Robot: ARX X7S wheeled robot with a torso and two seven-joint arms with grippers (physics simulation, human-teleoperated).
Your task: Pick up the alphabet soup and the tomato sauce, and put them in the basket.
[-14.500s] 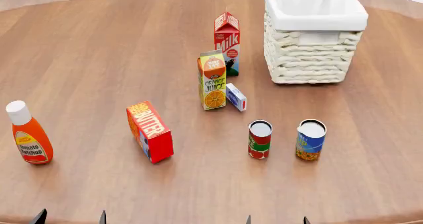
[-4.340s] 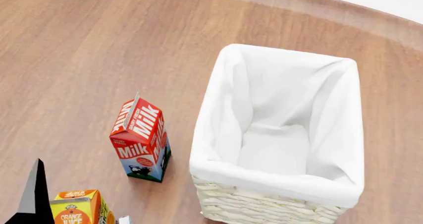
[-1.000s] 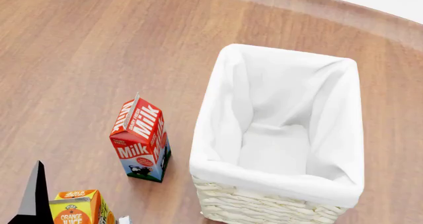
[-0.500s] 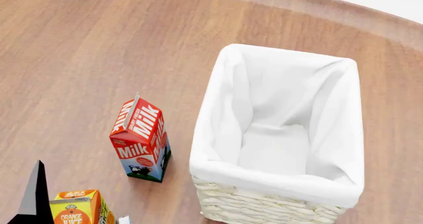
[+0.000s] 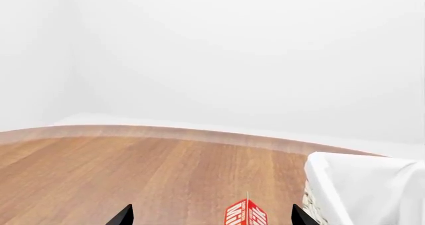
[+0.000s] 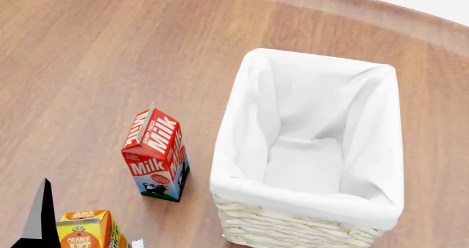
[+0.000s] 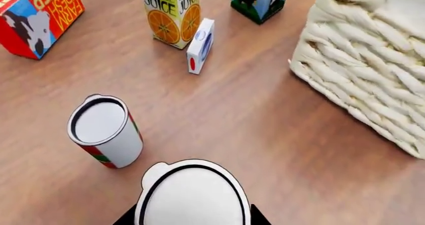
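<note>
The left fingers [image 5: 125,217] are apart and hold nothing. They hang above the table [image 6: 95,67], pointing toward its far edge. I judge that this arm only waits, kept high so that it does not hit the cartons.

In the right wrist view a butter box [image 7: 33,16] lies at the left. Next come the juice [image 7: 171,16], with a small box [image 7: 200,51] just beside it, and then the milk [image 6: 156,152], which stands near the left wall of the basket [image 6: 308,201].

The sauce [image 7: 106,133] stands upright on the table, on the near side of the juice and well apart from the basket. No arm touches it, so its turn comes later.

Just beside it, on the basket's side, is the soup [image 7: 192,197]. Only its silver-white top shows, directly under the right wrist camera; its label is hidden. The right fingers [image 7: 255,218] lie against its two opposite sides, so I judge that they are clamped on it. A grip across the round body from above keeps the can upright for the carry. I cannot tell whether the can is already off the table.

The basket is empty and its opening faces up, so both cans are not yet placed. The next move probably needs a lift high enough to pass over the rim, because the basket is taller than the cartons.
</note>
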